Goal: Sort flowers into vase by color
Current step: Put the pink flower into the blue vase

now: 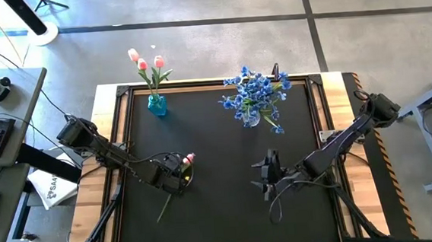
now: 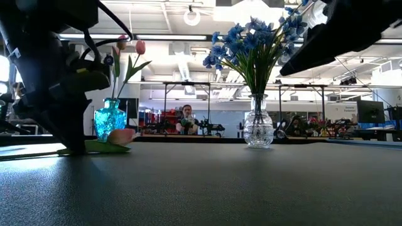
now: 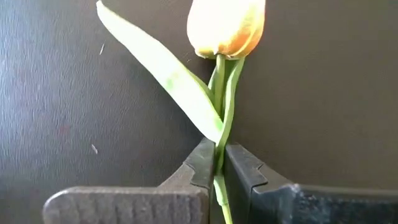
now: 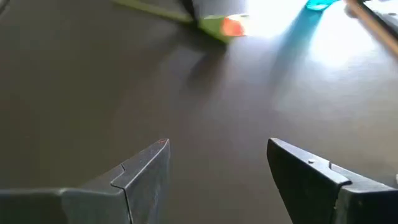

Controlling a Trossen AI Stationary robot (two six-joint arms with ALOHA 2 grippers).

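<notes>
A pink tulip with a long green stem and one pale green leaf lies flat on the black table, near the left edge and about midway between the far and near edges. Its bloom is pink with a lighter, yellowish base.

The left gripper is closed on the stem just below the point where the leaf joins it, with the bloom pointing away from the fingers. The left wrist view shows this pinch plainly. The high view shows only the bloom peeking out beside the gripper and the stem trailing toward the near edge. The low view shows the bloom and leaf resting on the table surface, which the overhead picture cannot confirm.

Along the far edge, a blue vase toward the left corner holds three pink tulips, and a clear vase nearer the middle holds the blue flowers.

The right gripper hangs over bare table right of centre, well apart from the lying tulip, its fingers spread wide with nothing between them. A person shows far back in the room.
</notes>
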